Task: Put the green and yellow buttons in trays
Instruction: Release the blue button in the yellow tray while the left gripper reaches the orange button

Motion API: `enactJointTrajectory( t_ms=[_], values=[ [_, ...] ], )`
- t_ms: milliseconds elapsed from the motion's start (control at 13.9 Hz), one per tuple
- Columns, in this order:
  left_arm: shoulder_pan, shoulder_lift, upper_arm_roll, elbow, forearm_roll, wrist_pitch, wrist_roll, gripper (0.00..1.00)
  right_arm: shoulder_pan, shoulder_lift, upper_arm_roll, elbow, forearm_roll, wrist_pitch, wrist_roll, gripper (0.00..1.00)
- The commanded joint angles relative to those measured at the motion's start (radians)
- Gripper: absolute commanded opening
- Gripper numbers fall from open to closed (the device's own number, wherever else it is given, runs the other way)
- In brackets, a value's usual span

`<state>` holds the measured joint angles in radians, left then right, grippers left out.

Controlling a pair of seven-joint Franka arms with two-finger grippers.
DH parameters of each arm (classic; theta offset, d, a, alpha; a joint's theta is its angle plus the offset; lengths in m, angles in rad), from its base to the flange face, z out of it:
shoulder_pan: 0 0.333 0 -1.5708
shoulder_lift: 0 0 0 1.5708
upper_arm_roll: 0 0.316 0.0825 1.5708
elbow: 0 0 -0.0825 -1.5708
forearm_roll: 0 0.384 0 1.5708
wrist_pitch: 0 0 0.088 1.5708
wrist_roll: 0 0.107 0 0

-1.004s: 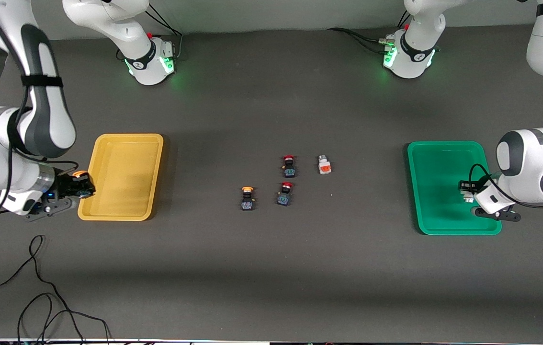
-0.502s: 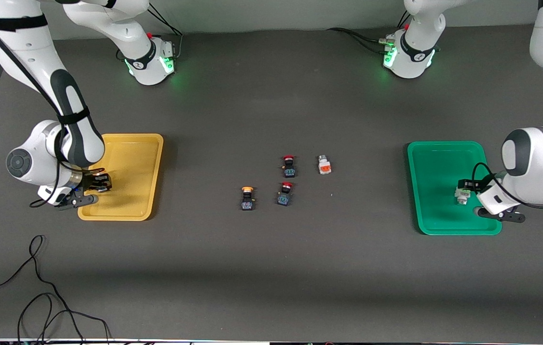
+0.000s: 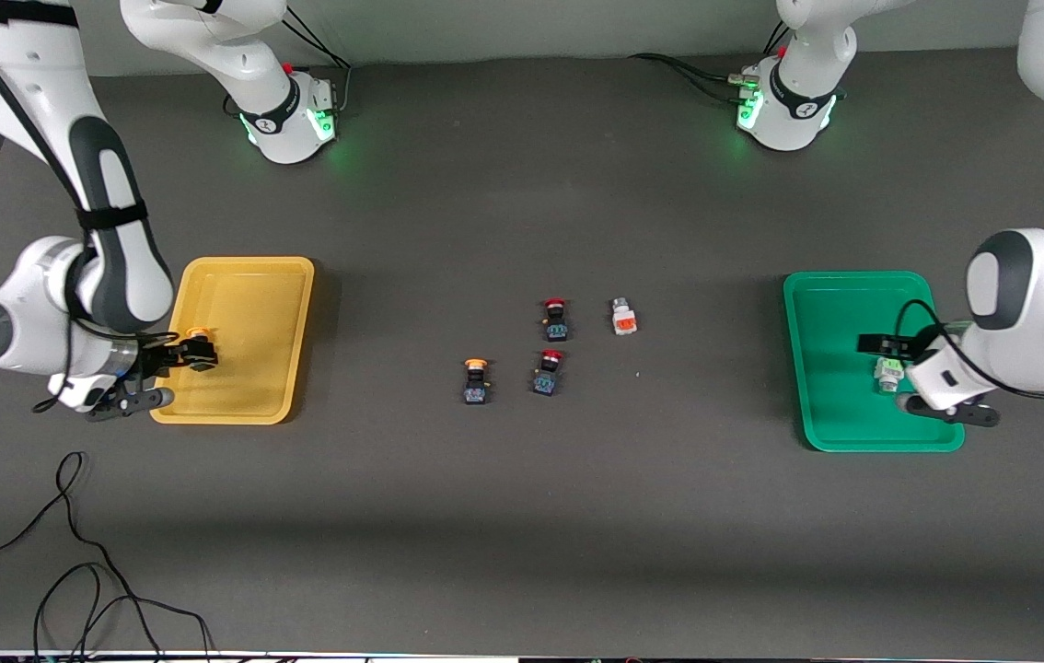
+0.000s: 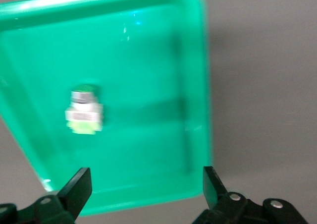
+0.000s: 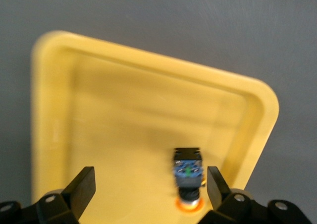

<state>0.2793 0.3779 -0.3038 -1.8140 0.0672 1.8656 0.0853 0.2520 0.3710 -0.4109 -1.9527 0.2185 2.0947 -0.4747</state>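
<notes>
The right gripper (image 3: 174, 368) hangs over the yellow tray (image 3: 246, 276) with its fingers apart, and a yellow-capped button (image 3: 198, 354) lies in the tray between them, touched by neither. The left gripper (image 3: 886, 373) is likewise spread over the green tray (image 3: 840, 304), where the green button (image 4: 84, 114) rests free below it. A second yellow-capped button (image 3: 475, 380) sits at mid-table.

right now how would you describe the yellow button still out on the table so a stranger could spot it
Start at the small cluster of buttons in the middle of the table, between the yellow tray and the green tray. The yellow button on the table is the cluster's member nearest the right arm's end. It alone there has a yellow-orange round cap; the two other black-bodied buttons are red-capped.
</notes>
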Motion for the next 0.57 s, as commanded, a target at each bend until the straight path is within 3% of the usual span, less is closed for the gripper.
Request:
enactJointTrajectory(
  t_ms=[0, 143, 502],
  values=[
    [-0.009, -0.025, -0.142, 0.025, -0.012, -0.049, -0.213, 1.00, 0.048, -0.035, 0.004, 0.163, -0.071, -0.201, 0.143, 1.00],
    [-0.029, -0.005, -0.242, 0.035, -0.012, -0.029, -0.400, 1.00, 0.126, -0.037, 0.001, 0.248, -0.074, -0.286, 0.249, 1.00],
    [-0.248, 0.087, -0.256, 0.035, -0.014, 0.136, -0.729, 1.00, 0.395, 0.017, 0.007, 0.311, -0.045, -0.207, 0.617, 1.00]
  ],
)
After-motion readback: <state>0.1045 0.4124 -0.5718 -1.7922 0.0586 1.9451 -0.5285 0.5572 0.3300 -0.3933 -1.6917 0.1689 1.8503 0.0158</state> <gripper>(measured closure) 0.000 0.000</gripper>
